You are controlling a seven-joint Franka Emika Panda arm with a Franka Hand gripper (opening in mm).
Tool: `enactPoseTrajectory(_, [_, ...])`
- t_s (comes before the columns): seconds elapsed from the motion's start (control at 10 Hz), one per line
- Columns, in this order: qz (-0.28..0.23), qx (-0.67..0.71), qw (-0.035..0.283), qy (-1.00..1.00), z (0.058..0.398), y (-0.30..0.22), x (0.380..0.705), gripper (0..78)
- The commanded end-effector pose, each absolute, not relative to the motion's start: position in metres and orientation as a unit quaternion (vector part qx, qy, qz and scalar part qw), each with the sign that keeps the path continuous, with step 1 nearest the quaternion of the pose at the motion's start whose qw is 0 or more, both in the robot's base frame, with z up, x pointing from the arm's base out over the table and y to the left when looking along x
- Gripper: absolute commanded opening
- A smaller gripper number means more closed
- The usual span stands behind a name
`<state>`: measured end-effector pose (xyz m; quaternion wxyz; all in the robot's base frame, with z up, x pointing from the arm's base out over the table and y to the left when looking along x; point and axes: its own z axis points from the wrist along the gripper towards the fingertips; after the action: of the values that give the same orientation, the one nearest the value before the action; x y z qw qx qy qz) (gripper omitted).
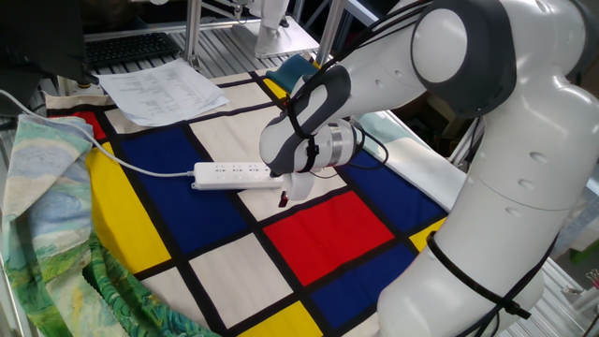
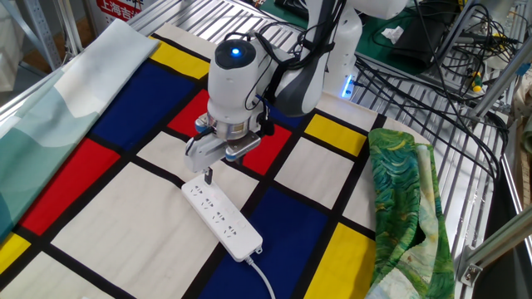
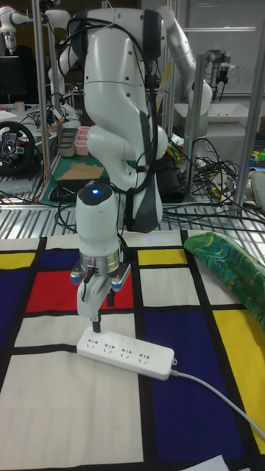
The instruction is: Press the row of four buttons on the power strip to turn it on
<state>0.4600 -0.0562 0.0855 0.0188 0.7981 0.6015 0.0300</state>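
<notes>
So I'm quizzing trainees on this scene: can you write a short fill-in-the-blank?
1. The power strip is ____ in colour.
2. The pincer hovers over the strip's end farthest from its ____.
3. The green cloth lies on the checked ____.

Missing words: white; cord; tablecloth

Even, bright overhead light is washing all three views; only soft, faint shadows are lying under the end effector (image 2: 208, 175). The tall fixed view is looking slightly dimmer and grainier.
</notes>
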Motion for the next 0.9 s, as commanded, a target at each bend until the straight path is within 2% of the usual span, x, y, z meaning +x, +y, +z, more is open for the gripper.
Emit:
enactPoseTrajectory(0.1, [0.033, 0.798, 0.02, 0.602, 0.086, -0.0563, 0.4608, 77.4])
enactPoseTrajectory(0.9, [0.037, 0.799, 0.022, 0.6, 0.0807, -0.0553, 0.4604, 77.4])
